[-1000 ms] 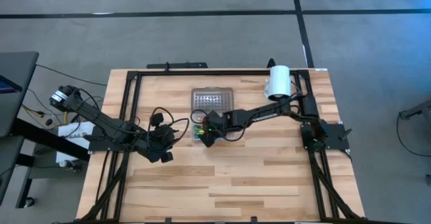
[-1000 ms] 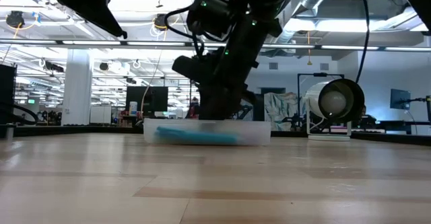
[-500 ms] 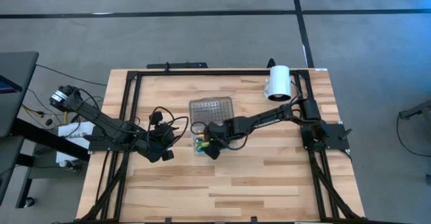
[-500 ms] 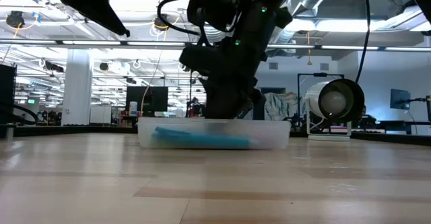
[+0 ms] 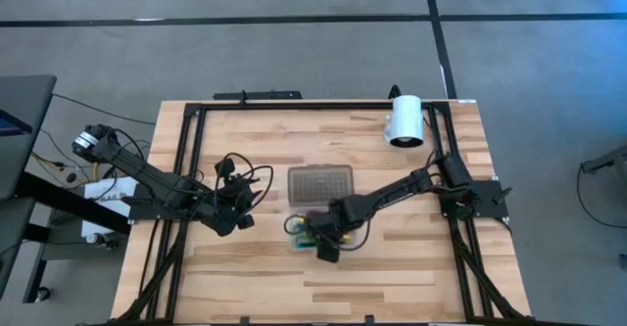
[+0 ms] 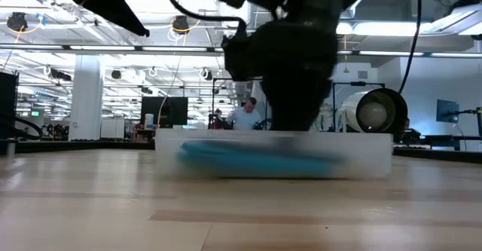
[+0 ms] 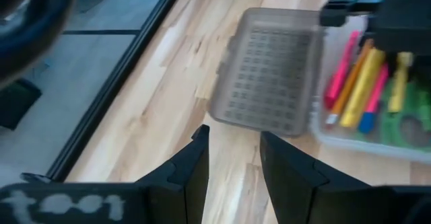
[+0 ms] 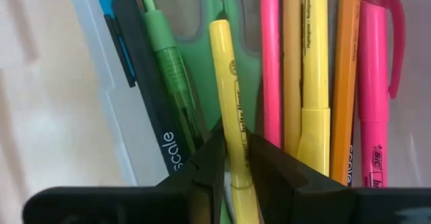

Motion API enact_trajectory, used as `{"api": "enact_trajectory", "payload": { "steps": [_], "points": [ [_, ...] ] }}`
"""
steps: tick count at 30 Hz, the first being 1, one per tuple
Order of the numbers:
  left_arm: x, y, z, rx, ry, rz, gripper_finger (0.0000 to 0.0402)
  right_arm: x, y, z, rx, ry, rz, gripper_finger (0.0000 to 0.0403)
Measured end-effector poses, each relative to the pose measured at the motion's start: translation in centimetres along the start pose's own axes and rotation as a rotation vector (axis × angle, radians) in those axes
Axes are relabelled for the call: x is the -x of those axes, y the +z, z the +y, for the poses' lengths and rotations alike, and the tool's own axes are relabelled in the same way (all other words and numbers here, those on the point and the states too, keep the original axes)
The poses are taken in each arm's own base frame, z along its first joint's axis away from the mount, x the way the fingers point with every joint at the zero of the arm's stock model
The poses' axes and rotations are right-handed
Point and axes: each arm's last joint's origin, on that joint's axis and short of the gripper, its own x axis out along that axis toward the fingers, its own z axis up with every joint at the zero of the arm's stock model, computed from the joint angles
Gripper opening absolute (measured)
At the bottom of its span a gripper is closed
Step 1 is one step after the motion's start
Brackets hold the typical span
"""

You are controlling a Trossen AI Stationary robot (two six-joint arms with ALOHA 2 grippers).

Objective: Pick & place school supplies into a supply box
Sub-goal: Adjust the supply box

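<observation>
1. The left gripper (image 5: 238,220) is held over bare table to the left of the supply box (image 5: 310,230), well apart from it; in its wrist view the two dark fingers (image 7: 190,167) are seen spread, with only wood showing between them.

2. The supply box is found near the middle of the table, its clear tray open and its dotted greyish lid (image 5: 320,184) folded out flat on the far side of the tray, toward the white cylinder (image 5: 405,120).

3. Inside the tray the school supplies are laid side by side along its length — a dark pen (image 8: 145,103) against one wall, then a green pen (image 8: 168,66), green-handled scissors (image 8: 209,9) beneath, a yellow pen (image 8: 229,96), a pink pen (image 8: 271,62), a yellow highlighter (image 8: 314,83), an orange pencil (image 8: 347,69) and a pink pen with a clip (image 8: 374,83) toward the other wall.

4. The right gripper (image 5: 326,240) is lowered into the near end of the tray, and its fingers are closed on the yellow pen, which is pinched between them.

5. In the low view the tray (image 6: 361,157) is seen as a blurred clear wall with a blue shape (image 6: 256,157) inside — the right arm descends into it from above.

6. The white cylinder lies at the far right corner of the table, well apart from the box.
</observation>
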Motion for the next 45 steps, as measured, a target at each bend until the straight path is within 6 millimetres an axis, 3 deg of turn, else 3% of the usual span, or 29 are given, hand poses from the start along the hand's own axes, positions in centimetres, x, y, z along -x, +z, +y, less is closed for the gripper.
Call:
{"api": "enact_trajectory", "payload": {
  "steps": [11,18,21,29,38,45],
  "points": [
    [-0.3,0.1,0.3,-0.008,0.022,0.004,0.0124,0.2,-3.4,4.2,0.226,-0.012,0.097,0.0062],
    [-0.3,0.1,0.3,-0.008,0.022,0.003,0.0124,0.7,-3.9,4.9,0.244,-0.066,0.057,0.0062],
    [-0.3,0.1,0.3,-0.009,0.023,0.003,0.0124,1.9,-3.4,4.7,0.206,-0.092,-0.008,0.0062],
    [-0.3,0.1,0.3,-0.018,0.025,0.002,0.0124,3.9,-2.2,3.1,-0.021,-0.108,-0.075,0.0062],
    [-0.4,0.2,0.5,-0.103,0.064,-0.009,0.0124,4.0,-2.2,3.1,-0.532,-0.059,-0.070,0.0062],
    [-1.2,0.5,1.4,-0.137,0.109,0.014,0.0124,3.5,-2.3,3.1,-0.745,-0.065,-0.062,0.0062]
  ]
}}
